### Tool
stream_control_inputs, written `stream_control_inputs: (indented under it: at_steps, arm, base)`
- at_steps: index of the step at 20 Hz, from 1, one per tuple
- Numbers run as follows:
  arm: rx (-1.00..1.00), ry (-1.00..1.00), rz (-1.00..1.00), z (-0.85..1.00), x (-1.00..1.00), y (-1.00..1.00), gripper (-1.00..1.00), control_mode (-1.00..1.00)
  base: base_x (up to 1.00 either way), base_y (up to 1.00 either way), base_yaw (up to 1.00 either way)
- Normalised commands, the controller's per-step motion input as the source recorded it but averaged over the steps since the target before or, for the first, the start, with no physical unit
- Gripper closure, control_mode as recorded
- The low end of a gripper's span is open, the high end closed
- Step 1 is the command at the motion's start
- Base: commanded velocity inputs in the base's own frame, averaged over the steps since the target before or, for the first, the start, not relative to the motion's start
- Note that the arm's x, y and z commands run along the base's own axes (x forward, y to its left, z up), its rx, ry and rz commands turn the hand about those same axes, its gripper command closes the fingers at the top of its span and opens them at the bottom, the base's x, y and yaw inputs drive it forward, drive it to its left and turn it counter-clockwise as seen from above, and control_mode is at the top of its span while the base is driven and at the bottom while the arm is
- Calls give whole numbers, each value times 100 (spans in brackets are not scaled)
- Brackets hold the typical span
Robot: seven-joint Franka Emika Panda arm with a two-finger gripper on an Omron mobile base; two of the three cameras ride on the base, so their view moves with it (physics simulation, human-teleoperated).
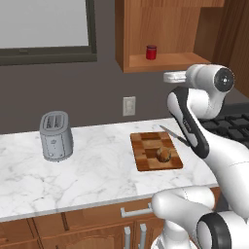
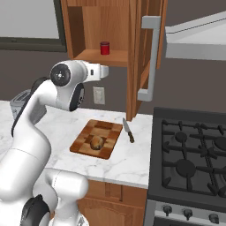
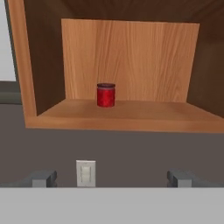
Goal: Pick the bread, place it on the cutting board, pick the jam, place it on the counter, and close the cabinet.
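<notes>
jam [image 3: 106,95] upright on the cabinet [image 3: 131,114] shelf — well beyond the wide-spread fingers [image 3: 43,178].

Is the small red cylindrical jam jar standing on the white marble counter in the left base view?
No: the small red cylindrical jam jar stands on the shelf of the open brown wooden wall cabinet, above the white marble counter.
</notes>
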Motion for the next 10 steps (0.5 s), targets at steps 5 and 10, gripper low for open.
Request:
stream_control_inputs:
  at_steps: [5, 10]
  arm:
    - [0, 0, 0, 23, 0, 0, -100, -100]
    - [0, 0, 0, 19, 0, 0, -100, -100]
  base:
    - [0, 0, 0]
    - [0, 0, 0]
